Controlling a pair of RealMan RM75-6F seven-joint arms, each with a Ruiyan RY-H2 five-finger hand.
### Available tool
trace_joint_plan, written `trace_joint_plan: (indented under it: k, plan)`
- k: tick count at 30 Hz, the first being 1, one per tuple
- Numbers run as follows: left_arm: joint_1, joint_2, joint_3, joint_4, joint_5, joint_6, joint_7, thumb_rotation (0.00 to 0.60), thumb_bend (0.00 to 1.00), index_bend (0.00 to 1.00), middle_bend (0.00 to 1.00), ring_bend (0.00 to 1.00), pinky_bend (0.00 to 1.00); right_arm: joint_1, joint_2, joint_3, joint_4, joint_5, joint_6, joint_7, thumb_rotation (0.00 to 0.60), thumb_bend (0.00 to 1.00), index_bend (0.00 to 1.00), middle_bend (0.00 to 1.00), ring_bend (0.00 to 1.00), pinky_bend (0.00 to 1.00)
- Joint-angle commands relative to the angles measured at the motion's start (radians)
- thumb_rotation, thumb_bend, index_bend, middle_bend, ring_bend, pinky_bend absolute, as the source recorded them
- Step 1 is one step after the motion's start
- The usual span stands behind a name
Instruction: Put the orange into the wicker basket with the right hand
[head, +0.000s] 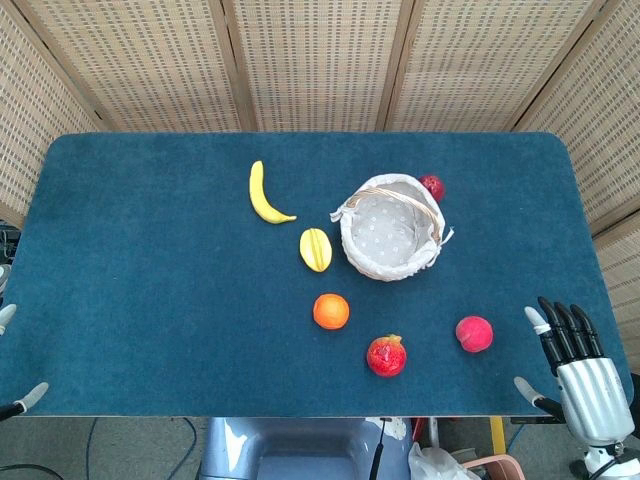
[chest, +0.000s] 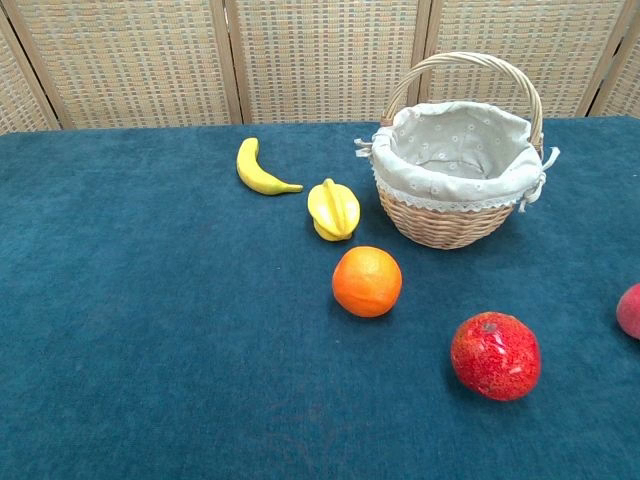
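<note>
The orange (head: 331, 311) (chest: 367, 281) lies on the blue table, in front of and a little left of the wicker basket (head: 391, 228) (chest: 458, 212). The basket stands upright with a white cloth lining and nothing visible inside. My right hand (head: 577, 366) hovers at the table's near right corner, fingers spread and holding nothing, well to the right of the orange. Only fingertips of my left hand (head: 8, 318) show at the near left edge, apart and holding nothing. Neither hand appears in the chest view.
A banana (head: 265, 195) (chest: 259, 170) and a yellow starfruit (head: 315, 249) (chest: 334, 209) lie left of the basket. A pomegranate (head: 386, 356) (chest: 495, 356) and a peach (head: 474, 333) (chest: 630, 311) sit near the front. Another red fruit (head: 432, 187) peeks from behind the basket.
</note>
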Motion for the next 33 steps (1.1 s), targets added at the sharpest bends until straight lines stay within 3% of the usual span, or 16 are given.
trace_joint_plan:
  k: [1, 7, 15, 20, 24, 27, 29, 33]
  plan:
    - [0.0, 0.0, 0.0, 0.001, -0.002, -0.002, -0.002, 0.6, 0.0, 0.0, 0.0, 0.0, 0.0, 0.001, 0.002, 0.0, 0.0, 0.002, -0.003, 0.002, 0.6, 0.0, 0.0, 0.0, 0.0, 0.0]
    - [-0.005, 0.002, -0.006, -0.003, -0.015, -0.011, -0.004, 0.6, 0.0, 0.0, 0.0, 0.0, 0.0, 0.035, 0.007, 0.008, -0.001, -0.008, -0.045, 0.038, 0.6, 0.0, 0.0, 0.0, 0.0, 0.0]
    - [-0.032, 0.0, -0.027, -0.024, -0.075, -0.066, 0.015, 0.6, 0.0, 0.0, 0.0, 0.0, 0.0, 0.278, 0.083, 0.06, -0.085, -0.073, -0.326, 0.161, 0.6, 0.0, 0.0, 0.0, 0.0, 0.0]
    - [-0.052, -0.005, -0.043, -0.035, -0.122, -0.106, 0.034, 0.6, 0.0, 0.0, 0.0, 0.0, 0.0, 0.434, 0.083, 0.099, -0.119, -0.098, -0.508, 0.191, 0.6, 0.0, 0.04, 0.0, 0.0, 0.0]
    - [-0.088, -0.023, -0.066, -0.039, -0.2, -0.176, 0.08, 0.6, 0.0, 0.0, 0.0, 0.0, 0.0, 0.647, -0.034, 0.186, -0.134, 0.021, -0.817, 0.107, 0.6, 0.0, 0.08, 0.0, 0.0, 0.01]
    - [-0.1, -0.029, -0.073, -0.044, -0.224, -0.197, 0.1, 0.6, 0.0, 0.0, 0.0, 0.0, 0.0, 0.714, -0.11, 0.215, -0.104, 0.099, -0.907, 0.053, 0.6, 0.0, 0.11, 0.02, 0.0, 0.03]
    - [-0.11, -0.033, -0.08, -0.046, -0.244, -0.213, 0.114, 0.6, 0.0, 0.0, 0.0, 0.0, 0.0, 0.781, -0.21, 0.238, -0.026, 0.185, -0.989, -0.032, 0.6, 0.0, 0.11, 0.02, 0.0, 0.03]
    - [-0.118, -0.034, -0.085, -0.048, -0.265, -0.226, 0.121, 0.6, 0.0, 0.0, 0.0, 0.0, 0.0, 0.841, -0.327, 0.245, 0.078, 0.32, -1.053, -0.18, 0.6, 0.0, 0.12, 0.02, 0.0, 0.03]
